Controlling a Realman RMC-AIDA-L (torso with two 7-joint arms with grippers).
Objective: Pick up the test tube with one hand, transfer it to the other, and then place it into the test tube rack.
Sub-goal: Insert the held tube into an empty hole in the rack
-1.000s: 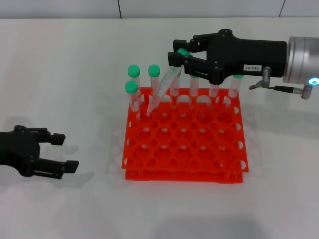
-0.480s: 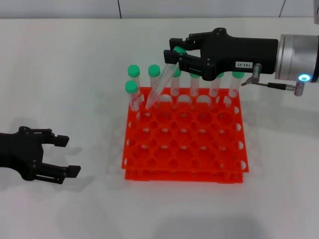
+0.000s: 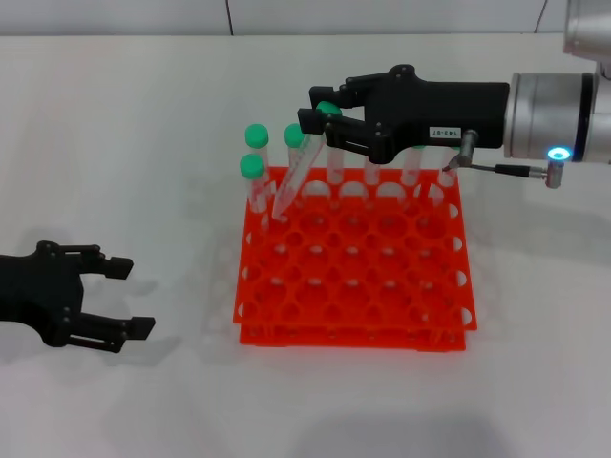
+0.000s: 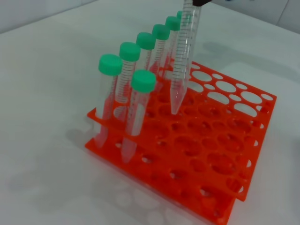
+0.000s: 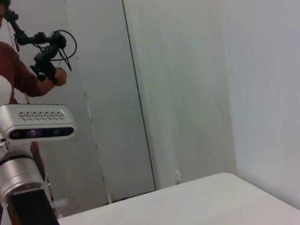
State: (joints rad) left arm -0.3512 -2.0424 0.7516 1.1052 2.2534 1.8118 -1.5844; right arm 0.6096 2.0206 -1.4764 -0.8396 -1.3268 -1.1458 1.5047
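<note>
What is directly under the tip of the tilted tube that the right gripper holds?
Under the test tube in the right gripper lies the test tube rack; which hole the tip targets stays unclear.

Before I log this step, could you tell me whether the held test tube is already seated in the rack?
No, the test tube hangs tilted in the right gripper, its tip above the test tube rack.

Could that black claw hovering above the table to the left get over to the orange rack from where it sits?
Probably yes. The left gripper hovers open above the table, with only bare surface between it and the test tube rack. The right gripper holds the test tube tilted over the rack's far rows, so the near side looks free.
</note>
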